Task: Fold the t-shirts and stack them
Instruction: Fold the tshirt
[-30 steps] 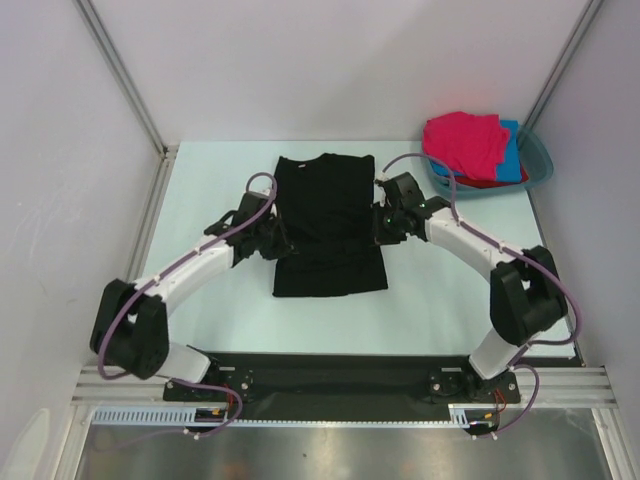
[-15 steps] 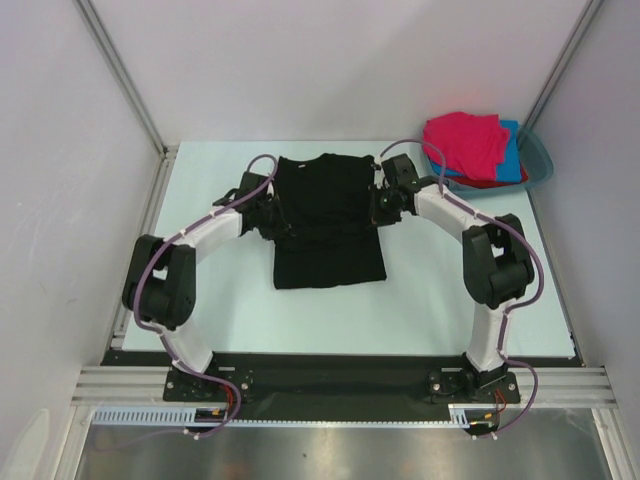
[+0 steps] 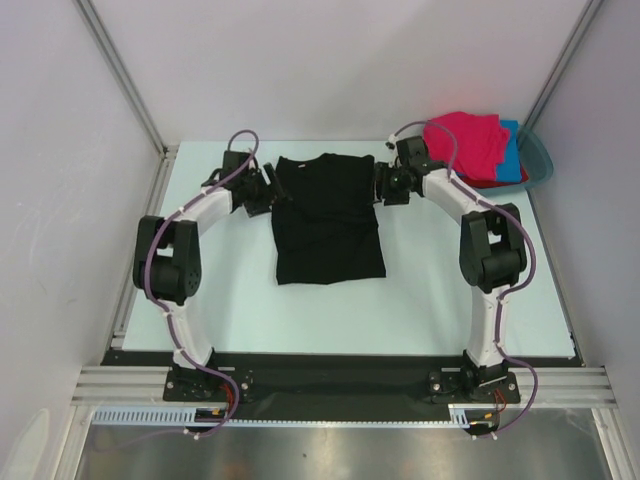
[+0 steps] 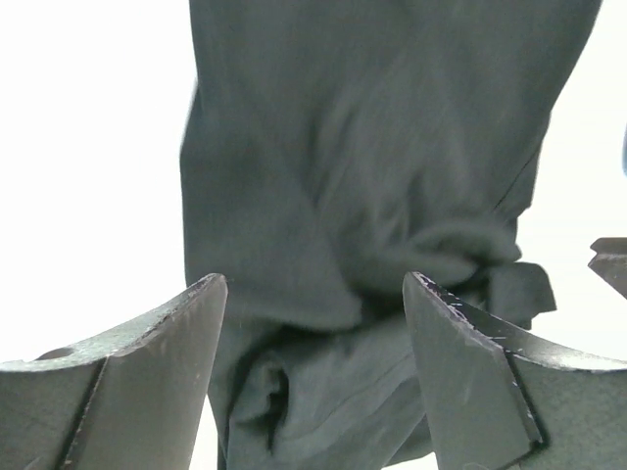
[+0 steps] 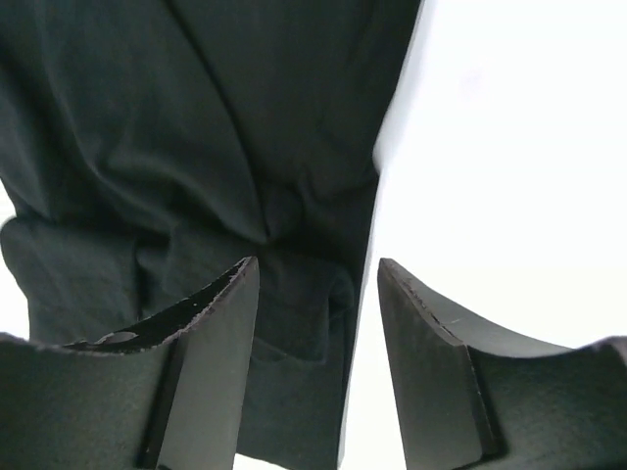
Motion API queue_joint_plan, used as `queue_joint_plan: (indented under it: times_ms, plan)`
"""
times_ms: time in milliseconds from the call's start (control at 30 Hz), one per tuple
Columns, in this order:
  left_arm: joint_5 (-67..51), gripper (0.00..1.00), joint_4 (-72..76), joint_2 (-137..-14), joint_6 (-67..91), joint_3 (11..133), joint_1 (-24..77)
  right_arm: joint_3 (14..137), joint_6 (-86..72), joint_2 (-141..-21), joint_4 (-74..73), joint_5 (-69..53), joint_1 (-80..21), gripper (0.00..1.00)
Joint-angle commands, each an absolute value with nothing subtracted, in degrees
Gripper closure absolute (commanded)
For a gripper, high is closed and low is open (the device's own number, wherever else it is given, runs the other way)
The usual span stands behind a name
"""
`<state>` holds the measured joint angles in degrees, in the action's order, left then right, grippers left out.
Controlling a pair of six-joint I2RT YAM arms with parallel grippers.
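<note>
The black t-shirt [image 3: 328, 225] lies flat in the middle of the pale bench [image 3: 440, 290], collar toward the far wall and hem toward the arm bases, its outline a plain upright rectangle a little wider at the hem. The left fingers [image 3: 272, 192] sit at its far left edge near the shoulder and the right fingers [image 3: 382, 186] at its far right edge opposite. From above both are dark against dark cloth, so their spread is hard to read there. The left wrist camera shows that pair standing well parted, released, with rumpled black fabric lying below and between them and none of it pinched. A dark corner [image 4: 609, 259] cut off at that view's right edge cannot be identified. The right wrist camera shows its own pair also apart and released, a bunched fold of the shirt under the gap and bare bench to the right of the cloth edge. Whether any fingertip brushes the fabric cannot be told. In the far right corner a teal basin [image 3: 543, 160] holds the other shirts in a heap: the magenta-pink t-shirt [image 3: 465, 140] on top, the bright blue t-shirt [image 3: 514, 150] showing only along its right side, and the red t-shirt [image 3: 495, 183] a mere sliver at the near edge, so how any of them is folded stays hidden
</note>
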<state>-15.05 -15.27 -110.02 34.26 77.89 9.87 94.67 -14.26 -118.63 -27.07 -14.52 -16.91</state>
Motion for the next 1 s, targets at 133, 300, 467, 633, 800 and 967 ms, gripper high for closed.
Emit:
queue_joint_plan:
  times_ms: [133, 300, 467, 633, 800, 967]
  plan:
    - [-18.45, 0.21, -11.77, -103.9, 34.71, 81.13, 8.52, 100.46, -12.48, -116.29, -28.38, -15.19, -16.35, 0.4]
    - [-21.34, 0.23, -10.82, -97.75, 37.26, 71.12, 11.24, 96.79, -15.99, -112.68, -30.77, -19.33, -16.44, 0.42]
    - [-25.92, 0.28, -7.21, -94.14, 38.5, 60.41, 14.67, 90.71, -16.61, -107.86, -29.97, -21.1, -18.19, 0.75]
    - [-25.4, 0.33, -9.4, -93.43, 35.78, 57.75, 19.68, 87.37, -16.35, -107.31, -31.46, -18.81, -22.32, 0.93]
    - [-25.49, 0.35, -8.79, -95.53, 35.95, 56.6, 21.01, 86.05, -16.96, -109.24, -31.9, -17.14, -24.78, 1.0]
    - [-25.14, 0.36, -8.7, -97.82, 35.95, 58.0, 21.71, 85.34, -17.31, -110.92, -31.47, -16.17, -25.75, 1.0]
